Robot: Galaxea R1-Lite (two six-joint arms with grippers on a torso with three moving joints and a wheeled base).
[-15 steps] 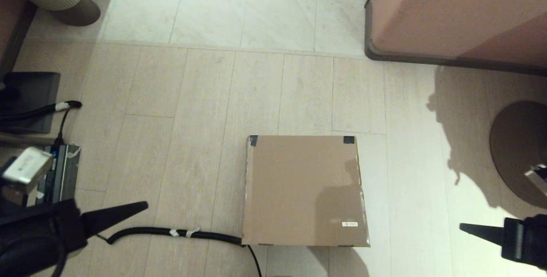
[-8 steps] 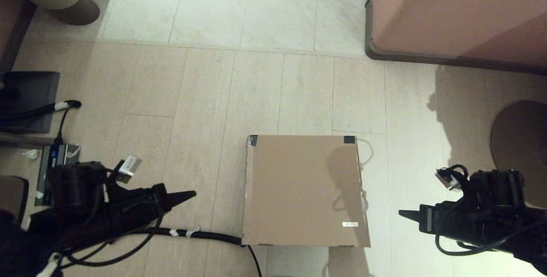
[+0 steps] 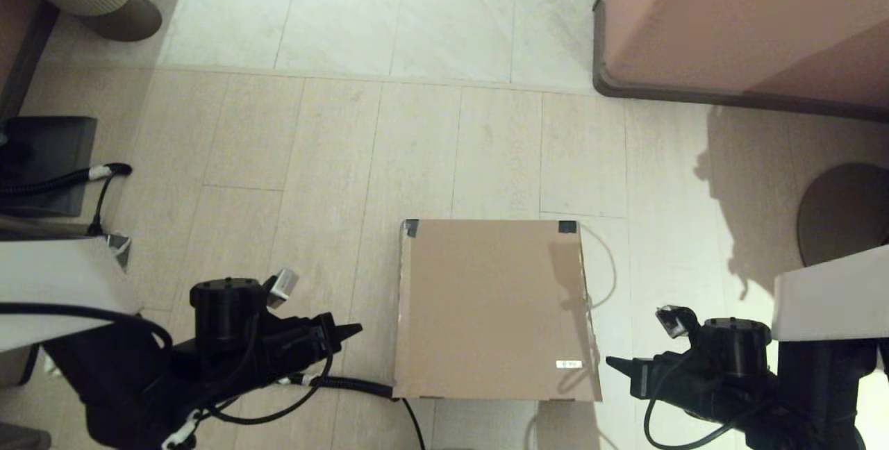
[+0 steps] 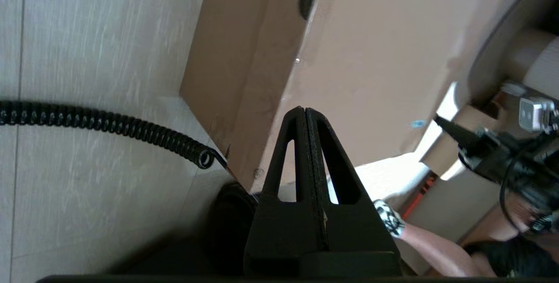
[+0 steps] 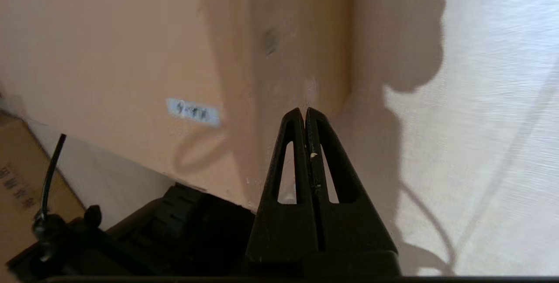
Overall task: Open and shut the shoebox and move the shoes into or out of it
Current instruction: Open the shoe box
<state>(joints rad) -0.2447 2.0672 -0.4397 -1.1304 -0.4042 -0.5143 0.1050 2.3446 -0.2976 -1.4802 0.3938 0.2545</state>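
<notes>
Head view: shoebox shut between two pinched grippers

You see the shoebox (image 3: 494, 310) lying lid-up in the lower centre. Your left gripper (image 3: 354, 329) sits just off its left edge, your right gripper (image 3: 612, 362) near its lower right corner; both jaws are pressed together, gripping nothing.

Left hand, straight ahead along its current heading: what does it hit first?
Probably the plain brown cardboard shoebox. The shut left hand points at the box's near-left side wall, with bare floor between. Height is unclear, so it could instead skim over the closed lid.
</notes>
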